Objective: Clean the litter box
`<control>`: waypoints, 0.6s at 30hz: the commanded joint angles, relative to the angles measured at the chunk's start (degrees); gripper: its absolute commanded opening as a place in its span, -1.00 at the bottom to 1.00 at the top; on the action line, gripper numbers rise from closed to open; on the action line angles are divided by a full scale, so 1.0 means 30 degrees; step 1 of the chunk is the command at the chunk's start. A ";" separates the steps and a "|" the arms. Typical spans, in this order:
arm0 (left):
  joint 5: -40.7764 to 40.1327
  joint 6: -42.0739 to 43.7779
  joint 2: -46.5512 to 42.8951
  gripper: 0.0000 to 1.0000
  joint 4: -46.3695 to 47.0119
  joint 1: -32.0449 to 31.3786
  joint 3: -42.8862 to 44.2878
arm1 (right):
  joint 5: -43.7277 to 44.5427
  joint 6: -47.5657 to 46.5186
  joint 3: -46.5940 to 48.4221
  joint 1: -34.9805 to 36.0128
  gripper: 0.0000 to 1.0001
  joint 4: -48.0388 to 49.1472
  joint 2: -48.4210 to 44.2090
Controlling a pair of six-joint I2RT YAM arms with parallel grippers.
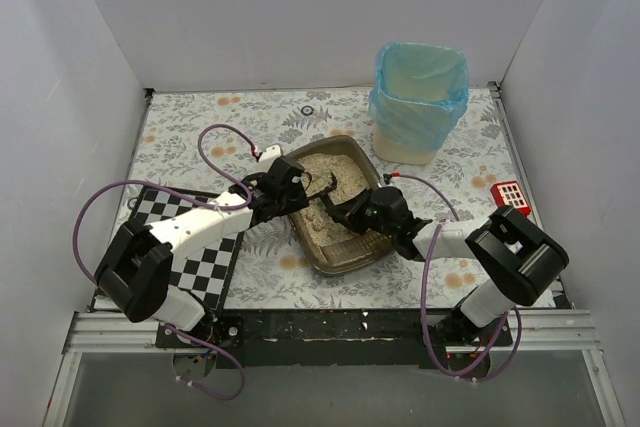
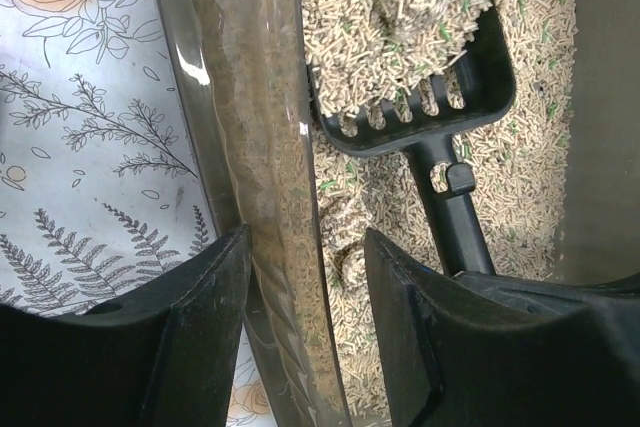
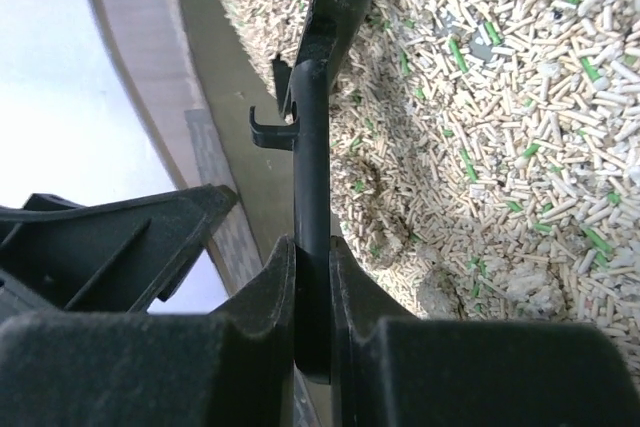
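Litter box: centre of the overhead frame, on the desk. Left gripper: jaws straddle its frame-left wall, clamping cannot be told. Right gripper: jaws clenched on the black scoop handle.

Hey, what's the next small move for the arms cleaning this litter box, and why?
Probably close the left gripper onto the litter box wall: its fingers straddle it with a gap on the litter side. The right gripper is shut on the loaded scoop, so steadying the box before lifting seems wise.
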 commanded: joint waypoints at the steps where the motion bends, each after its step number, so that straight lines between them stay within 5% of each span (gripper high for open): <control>1: 0.1460 -0.0940 -0.0529 -0.06 -0.0476 -0.0384 -0.0539 | 0.4091 0.1946 -0.2473 0.0342 -0.97 0.2940 0.1200; 11: -0.0035 -0.2580 -0.1231 0.05 -0.2643 -0.0413 0.0076 | 0.3356 0.0920 -0.3999 0.0460 -0.97 0.5621 0.0033; 18: 0.0169 -0.1937 -0.3368 0.49 -0.2498 -0.0413 -0.0274 | 0.3066 -0.0253 -0.4672 0.0489 -0.97 0.4448 -0.2955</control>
